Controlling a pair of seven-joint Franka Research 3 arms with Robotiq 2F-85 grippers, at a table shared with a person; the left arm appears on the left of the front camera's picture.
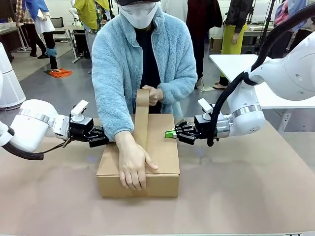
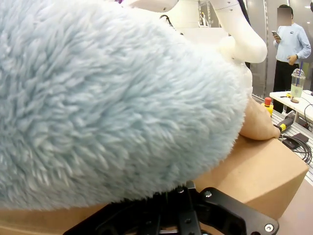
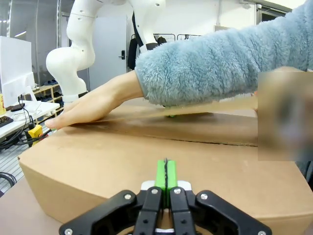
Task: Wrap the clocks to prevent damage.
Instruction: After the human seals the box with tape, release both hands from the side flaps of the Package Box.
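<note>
no readable text, labels or signs

**Even indoor light, soft shadows, wide-angle bend in the wrist views**

Bright, diffuse light falls from overhead. The cardboard box [image 1: 147, 162] throws only a faint shadow on the brown table [image 1: 256, 187]. The front view is sharp. In the left wrist view the fleece sleeve [image 2: 112, 98] is near and slightly soft; edges curve outward.
</note>
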